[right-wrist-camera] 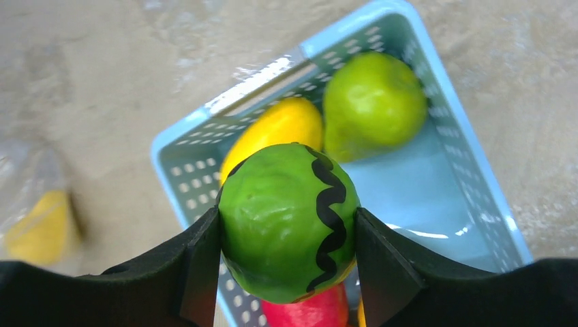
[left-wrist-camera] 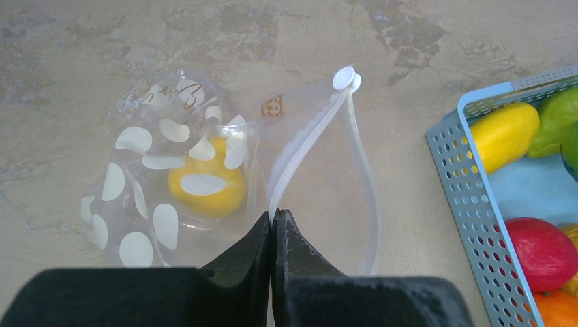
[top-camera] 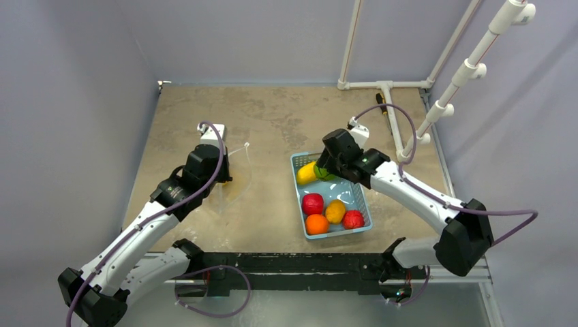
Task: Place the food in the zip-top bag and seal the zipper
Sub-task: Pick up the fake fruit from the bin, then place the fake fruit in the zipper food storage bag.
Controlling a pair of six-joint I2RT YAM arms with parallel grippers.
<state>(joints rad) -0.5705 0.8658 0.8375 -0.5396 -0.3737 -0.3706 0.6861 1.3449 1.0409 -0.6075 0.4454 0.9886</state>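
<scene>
The zip-top bag [left-wrist-camera: 170,177] lies crumpled on the table with one yellow fruit [left-wrist-camera: 206,185] inside. Its mouth gapes open, and the zipper [left-wrist-camera: 310,133] runs to a white slider [left-wrist-camera: 346,79]. My left gripper [left-wrist-camera: 274,216] is shut on the zipper strip at the near side of the mouth. My right gripper [right-wrist-camera: 287,228] is shut on a green fruit with a black wavy stripe [right-wrist-camera: 286,218] and holds it above the far left end of the light-blue basket [right-wrist-camera: 477,184]. A green fruit [right-wrist-camera: 373,102] and a yellow fruit [right-wrist-camera: 279,129] lie below it. In the top view the right gripper [top-camera: 326,170] is over the basket's far end.
The basket [top-camera: 298,197] sits right of centre with red [top-camera: 313,203], orange [top-camera: 316,224], yellow-orange [top-camera: 335,211] and red [top-camera: 353,219] fruits at its near end. A white pipe frame [top-camera: 385,85] stands at the back right. Grey walls enclose the table.
</scene>
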